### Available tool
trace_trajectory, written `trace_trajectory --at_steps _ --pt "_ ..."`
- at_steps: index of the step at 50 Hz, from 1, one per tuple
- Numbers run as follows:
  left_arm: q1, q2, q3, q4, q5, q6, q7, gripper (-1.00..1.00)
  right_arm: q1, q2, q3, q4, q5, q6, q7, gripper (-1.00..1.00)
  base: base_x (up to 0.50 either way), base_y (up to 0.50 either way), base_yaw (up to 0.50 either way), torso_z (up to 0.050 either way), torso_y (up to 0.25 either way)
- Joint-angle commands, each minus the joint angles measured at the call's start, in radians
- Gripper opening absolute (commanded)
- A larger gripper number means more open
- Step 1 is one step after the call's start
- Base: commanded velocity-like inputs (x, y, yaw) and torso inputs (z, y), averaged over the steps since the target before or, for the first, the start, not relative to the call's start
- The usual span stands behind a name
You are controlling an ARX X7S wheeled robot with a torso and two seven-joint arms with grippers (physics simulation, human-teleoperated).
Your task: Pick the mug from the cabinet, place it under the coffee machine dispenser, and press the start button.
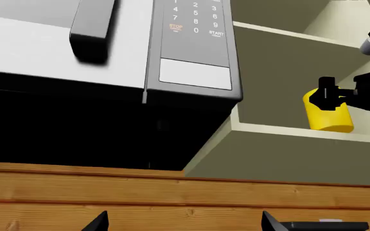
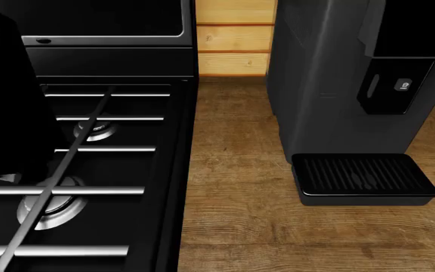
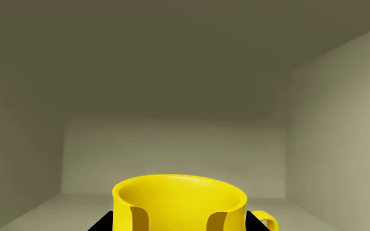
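Note:
The yellow mug (image 1: 331,117) stands at the front of an open cabinet shelf (image 1: 288,132), beside the microwave. My right gripper (image 1: 329,94) reaches into the cabinet and is shut on it. In the right wrist view the mug (image 3: 179,195) fills the space between the black fingertips (image 3: 104,224), which touch both its sides, with its handle to one side. My left gripper (image 1: 183,224) is open and empty, facing the wooden wall below the microwave. In the head view the coffee machine's dispenser (image 2: 387,85) overhangs the empty ribbed drip tray (image 2: 361,175); the start button (image 2: 404,85) is on its front.
A microwave (image 1: 191,53) with a keypad hangs to the left of the cabinet. A black gas stove (image 2: 89,170) lies left of the coffee machine on a wooden counter (image 2: 233,187). My left arm (image 2: 6,113) shows over the stove.

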Motion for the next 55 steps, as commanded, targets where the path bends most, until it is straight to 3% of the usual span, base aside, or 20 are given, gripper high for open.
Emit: trace_trajectory --at_steps 1,14,46,47,50,55 --pt "0.014 -0.012 -0.002 0.011 -0.025 0.016 0.007 1.00 0.002 -0.001 -0.006 -0.001 -0.013 -0.002 -0.016 -1.00 0.00 0.00 0.00 0.000 0.000" --pt "0.034 -0.017 0.008 0.017 -0.014 0.032 0.013 1.00 0.002 -0.001 -0.006 -0.001 -0.013 -0.002 -0.016 -1.00 -0.02 0.01 0.00 0.000 0.000" --pt "0.043 -0.021 0.047 0.006 0.009 0.050 0.009 1.00 0.002 -0.001 -0.006 -0.001 -0.013 -0.002 -0.016 -1.00 -0.50 0.18 0.00 0.000 0.000" --pt "0.044 -0.021 0.048 0.006 0.010 0.050 0.008 1.00 0.002 0.000 -0.004 -0.137 -0.075 -0.152 -0.092 -1.00 -0.50 0.13 0.00 0.000 0.000" --pt "0.045 -0.022 0.051 0.007 0.012 0.051 0.006 1.00 0.002 0.005 -0.001 -0.142 -0.062 -0.602 -0.110 -1.00 -0.36 0.08 0.00 0.000 0.000" --pt "0.049 -0.019 0.062 0.007 0.022 0.052 0.005 1.00 0.002 0.015 0.001 -0.149 -0.042 -0.559 -0.152 -1.00 0.00 0.00 0.00 0.000 0.000"
